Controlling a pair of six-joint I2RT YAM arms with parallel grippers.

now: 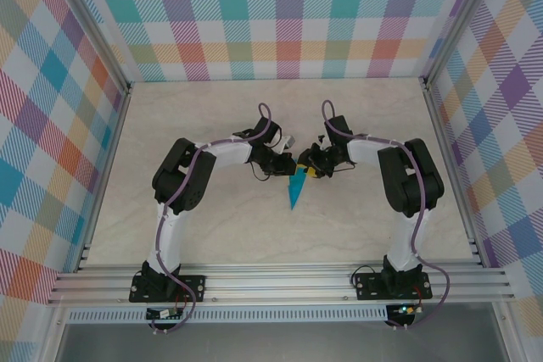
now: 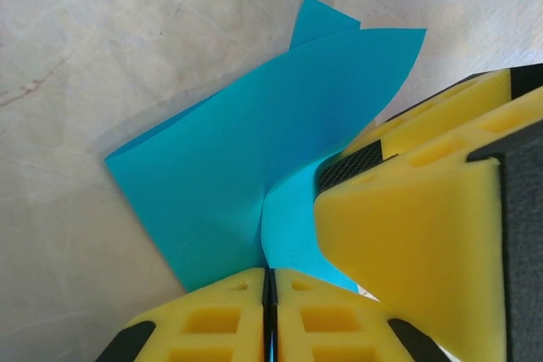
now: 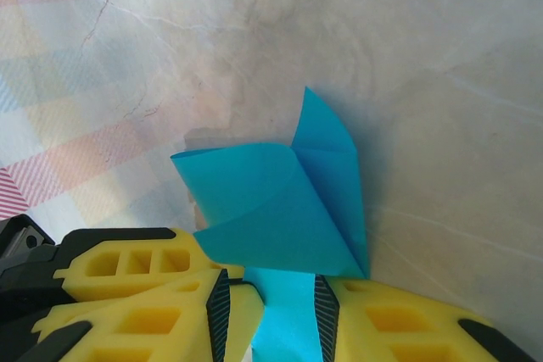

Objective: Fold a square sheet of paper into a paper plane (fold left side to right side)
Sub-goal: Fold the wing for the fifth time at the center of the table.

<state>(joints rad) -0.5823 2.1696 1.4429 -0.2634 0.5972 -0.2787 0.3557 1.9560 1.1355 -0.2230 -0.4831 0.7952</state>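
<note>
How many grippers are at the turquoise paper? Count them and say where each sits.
2. The left gripper is shut on an edge of the folded turquoise paper; the right gripper is beside it, jaws apart over the paper.

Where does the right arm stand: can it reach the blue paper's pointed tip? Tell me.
Probably yes. The paper plane points toward the near edge, tip on bare table, nothing beside it. The right gripper is at its far end, jaws apart; the left gripper pinches that end.
</note>
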